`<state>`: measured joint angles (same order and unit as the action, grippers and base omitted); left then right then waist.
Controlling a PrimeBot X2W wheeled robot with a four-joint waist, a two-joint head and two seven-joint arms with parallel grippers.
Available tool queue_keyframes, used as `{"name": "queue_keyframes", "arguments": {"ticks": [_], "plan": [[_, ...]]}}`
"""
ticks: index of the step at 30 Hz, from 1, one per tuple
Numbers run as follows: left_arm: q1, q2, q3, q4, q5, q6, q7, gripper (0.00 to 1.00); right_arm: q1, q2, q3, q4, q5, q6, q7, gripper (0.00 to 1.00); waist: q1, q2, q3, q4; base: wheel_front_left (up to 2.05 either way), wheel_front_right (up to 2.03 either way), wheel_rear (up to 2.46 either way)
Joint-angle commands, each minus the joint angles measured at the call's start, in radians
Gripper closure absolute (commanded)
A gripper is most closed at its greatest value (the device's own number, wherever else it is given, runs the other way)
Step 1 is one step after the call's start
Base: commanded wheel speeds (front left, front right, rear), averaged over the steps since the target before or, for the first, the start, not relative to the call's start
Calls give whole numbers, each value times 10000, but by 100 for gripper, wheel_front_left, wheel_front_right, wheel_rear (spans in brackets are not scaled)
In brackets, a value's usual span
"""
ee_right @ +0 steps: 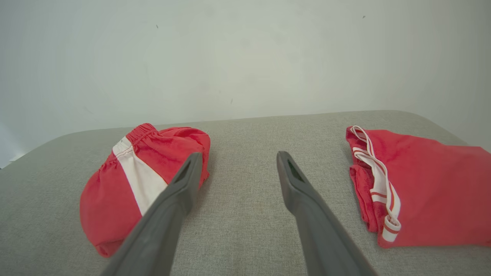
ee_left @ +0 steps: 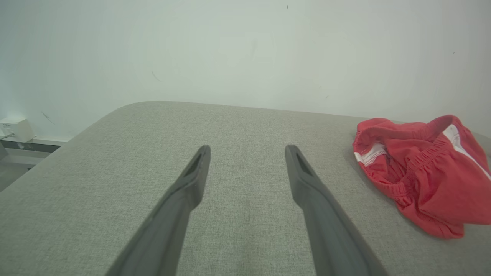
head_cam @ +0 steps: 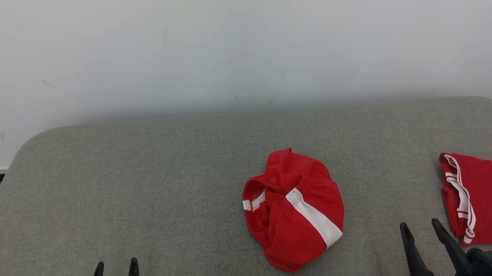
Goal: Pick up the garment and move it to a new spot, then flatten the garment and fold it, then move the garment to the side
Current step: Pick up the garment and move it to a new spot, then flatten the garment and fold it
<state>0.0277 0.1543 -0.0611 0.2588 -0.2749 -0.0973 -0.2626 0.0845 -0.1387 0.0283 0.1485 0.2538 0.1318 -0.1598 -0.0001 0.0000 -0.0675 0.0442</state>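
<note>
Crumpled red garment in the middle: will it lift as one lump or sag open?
Likely sags open: the crumpled red garment lies in loose, soft folds, so floppy and light. Its gathered waistband probably gives a thicker pinch. Pushed on the woven gray surface, it would likely bunch, not slide.

No text, label, brand, number or sign can be read in any view. Any marking on the small white box (ee_left: 13, 129) by the wall, seen in the left wrist view, is too small to make out.
</note>
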Motion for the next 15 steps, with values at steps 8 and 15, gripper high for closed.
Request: {"name": "queue_keyframes", "arguments": {"ticks": [8,15], "plan": [[328,-128,199,-471,206,-213,-24,0,186,6,-5,-60,24,-26,-43,0,1,0,-23,5,0,0,0],[172,-201,214,-514,311,-271,-25,0,105,69,65,-136,-30,-26,23,0,1,0,15,-31,0,0,0]]}}
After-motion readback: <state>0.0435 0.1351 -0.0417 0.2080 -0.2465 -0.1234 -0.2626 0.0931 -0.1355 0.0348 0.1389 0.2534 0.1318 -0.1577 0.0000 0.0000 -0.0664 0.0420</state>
